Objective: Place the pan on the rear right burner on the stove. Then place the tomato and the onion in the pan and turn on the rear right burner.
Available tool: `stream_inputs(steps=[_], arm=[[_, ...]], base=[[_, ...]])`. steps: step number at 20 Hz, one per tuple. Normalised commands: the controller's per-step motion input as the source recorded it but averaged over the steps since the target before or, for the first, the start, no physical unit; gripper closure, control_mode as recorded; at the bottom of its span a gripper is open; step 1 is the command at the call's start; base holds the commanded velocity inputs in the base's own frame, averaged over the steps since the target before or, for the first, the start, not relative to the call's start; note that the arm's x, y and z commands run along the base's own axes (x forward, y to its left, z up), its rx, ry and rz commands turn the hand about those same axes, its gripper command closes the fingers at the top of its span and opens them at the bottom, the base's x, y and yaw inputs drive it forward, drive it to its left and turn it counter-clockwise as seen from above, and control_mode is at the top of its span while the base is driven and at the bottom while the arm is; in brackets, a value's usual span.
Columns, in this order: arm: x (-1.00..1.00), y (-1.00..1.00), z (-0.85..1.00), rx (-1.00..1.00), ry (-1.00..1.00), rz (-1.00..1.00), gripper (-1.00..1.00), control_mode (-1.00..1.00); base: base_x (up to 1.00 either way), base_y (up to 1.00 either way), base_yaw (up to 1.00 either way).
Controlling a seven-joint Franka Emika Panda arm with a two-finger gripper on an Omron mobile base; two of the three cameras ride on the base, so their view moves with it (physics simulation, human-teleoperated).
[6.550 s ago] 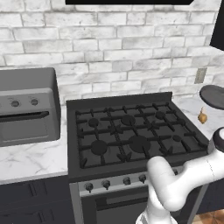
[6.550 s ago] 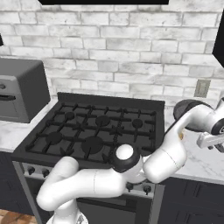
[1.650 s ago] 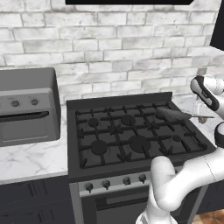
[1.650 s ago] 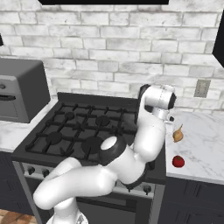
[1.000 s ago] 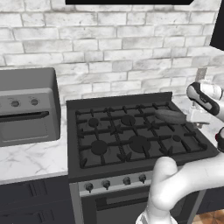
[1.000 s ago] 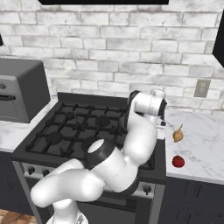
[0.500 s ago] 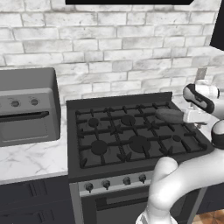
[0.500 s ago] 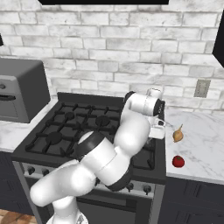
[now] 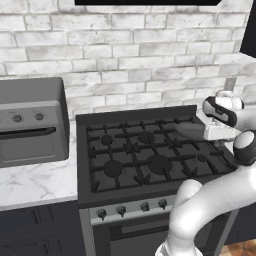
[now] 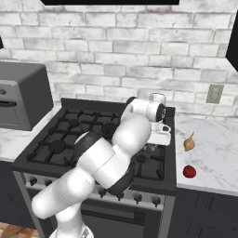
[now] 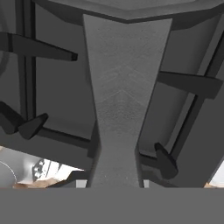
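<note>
Occlusions and cut-offs

You see the pan (image 9: 190, 131) partly hidden behind the hand; its bowl is cut off in the hand view, and the arm hides the stove's (image 10: 51, 144) right rear.

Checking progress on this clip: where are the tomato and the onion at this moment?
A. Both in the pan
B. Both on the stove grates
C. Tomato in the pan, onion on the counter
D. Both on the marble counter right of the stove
D: in the right base view the onion and the tomato both lie on the counter beside the stove.
</note>
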Motion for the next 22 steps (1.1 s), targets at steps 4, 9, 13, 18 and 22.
stream_inputs(steps=[4,9,13,18,22], arm=[[0.27,0.12,-0.06,-0.04,0.0,-0.01,1.0,-1.0],[0.31,0.06,-0.1,-0.05,0.0,-0.02,1.0,-1.0],[0.24,0.0,-0.1,-0.04,0.0,-0.03,1.0,-1.0],[0.29,0.0,-0.13,-0.02,0.0,-0.04,1.0,-1.0],[0.42,0.02,-0.15,-0.01,0.0,-0.03,1.0,-1.0]], base=[[0.0,0.0,0.0],[0.0,0.0,0.0],[0.0,0.0,0.0],[0.0,0.0,0.0],[0.0,0.0,0.0]])
